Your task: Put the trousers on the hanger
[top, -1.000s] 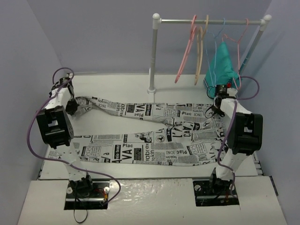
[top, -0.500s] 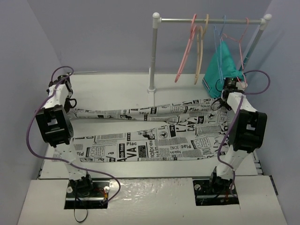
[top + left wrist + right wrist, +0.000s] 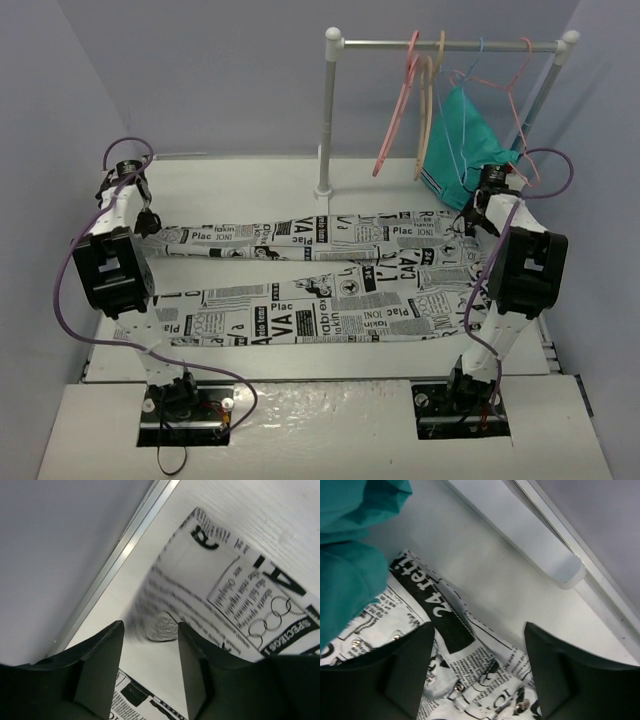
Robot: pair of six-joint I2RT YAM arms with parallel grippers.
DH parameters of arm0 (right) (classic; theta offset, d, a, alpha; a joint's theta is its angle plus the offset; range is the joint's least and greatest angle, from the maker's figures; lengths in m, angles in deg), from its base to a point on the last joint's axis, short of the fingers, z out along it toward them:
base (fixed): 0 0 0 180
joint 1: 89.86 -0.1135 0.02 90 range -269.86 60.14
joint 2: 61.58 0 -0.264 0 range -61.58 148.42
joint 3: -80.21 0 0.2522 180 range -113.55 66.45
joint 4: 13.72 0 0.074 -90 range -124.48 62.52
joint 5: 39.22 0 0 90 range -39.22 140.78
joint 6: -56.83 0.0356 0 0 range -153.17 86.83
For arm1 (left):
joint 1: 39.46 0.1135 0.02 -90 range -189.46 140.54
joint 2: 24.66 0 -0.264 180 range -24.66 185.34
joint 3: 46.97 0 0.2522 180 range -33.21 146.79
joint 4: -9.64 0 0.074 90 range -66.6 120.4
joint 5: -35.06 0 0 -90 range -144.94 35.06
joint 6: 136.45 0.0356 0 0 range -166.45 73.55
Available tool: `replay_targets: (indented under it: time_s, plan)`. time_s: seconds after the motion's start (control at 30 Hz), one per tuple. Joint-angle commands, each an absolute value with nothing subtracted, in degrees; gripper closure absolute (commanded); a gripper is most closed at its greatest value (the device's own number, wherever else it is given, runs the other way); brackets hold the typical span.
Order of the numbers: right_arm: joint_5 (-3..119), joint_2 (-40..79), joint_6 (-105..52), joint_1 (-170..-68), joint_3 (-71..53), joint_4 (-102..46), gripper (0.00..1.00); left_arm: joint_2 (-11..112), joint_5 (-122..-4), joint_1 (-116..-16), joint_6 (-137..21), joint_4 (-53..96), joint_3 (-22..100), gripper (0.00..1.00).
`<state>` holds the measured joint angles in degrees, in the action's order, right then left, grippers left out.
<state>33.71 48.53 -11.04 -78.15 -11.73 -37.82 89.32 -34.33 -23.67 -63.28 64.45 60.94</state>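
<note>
White tabletop [image 3: 250,185] bears newsprint-patterned trousers [image 3: 300,320] spread flat, legs apart; left gripper [image 3: 149,630] and right gripper [image 3: 479,630] both released.

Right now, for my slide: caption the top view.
White newsprint-patterned fabric trousers spread flat; pink plastic hanger on rail.

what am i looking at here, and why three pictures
Two robot arms bolted at the near edge of a white table. The wide picture looks down from above and behind them; the other two come from a camera on each wrist, so the dark shapes there are that arm's own fingers. Newspaper-print trousers lie spread on it. Behind stands a rail with a pink hanger and a teal garment. The left pincer and right pincer hang open over the trousers' two ends, holding nothing.
</note>
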Motion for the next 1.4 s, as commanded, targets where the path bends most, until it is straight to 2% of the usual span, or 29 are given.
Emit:
replay_targets:
  time_s: [0.0,0.03,0.13,0.5,0.7,0.87,1.03,1.17,1.27,1.37]
  plan:
    - [34.08,39.96,-10.98,-78.35,-11.75,-38.17,0.27,78.55,-39.93,-24.13,-67.41,58.64,57.95,0.43]
    - [34.25,38.30,-10.76,-78.52,-10.57,-38.72,0.27,76.96,-41.30,-24.60,-67.81,57.87,56.21,0.36]
    - [36.21,32.99,-8.62,-79.11,-5.66,-39.93,0.26,70.86,-44.59,-26.20,-70.77,58.44,52.29,0.26]
    - [45.18,18.16,3.82,-91.17,17.73,-37.16,0.26,54.02,-56.60,-35.04,-79.84,57.07,26.24,0.26]
    - [50.25,15.33,7.98,-90.91,30.23,-32.14,0.20,50.35,-59.84,-36.21,-84.00,53.75,13.30,0.26]
    - [52.25,14.22,11.01,-82.67,36.75,-35.28,0.14,52.02,-62.04,-36.29,-85.62,52.26,8.74,0.26]
    - [47.91,11.71,9.60,-72.48,36.05,-42.96,0.03,52.51,-63.66,-36.30,-86.63,52.64,6.75,0.26]
    - [46.42,8.38,9.14,-66.51,33.85,-46.02,0.02,49.42,-63.00,-36.30,-86.56,54.58,6.03,0.27]
    - [45.58,8.06,7.14,-67.23,30.39,-45.28,0.01,47.05,-62.01,-36.30,-84.86,56.37,8.69,0.26]
    - [44.76,8.64,4.65,-73.68,26.12,-44.63,0.03,47.63,-60.79,-36.30,-80.93,56.11,13.51,0.26]
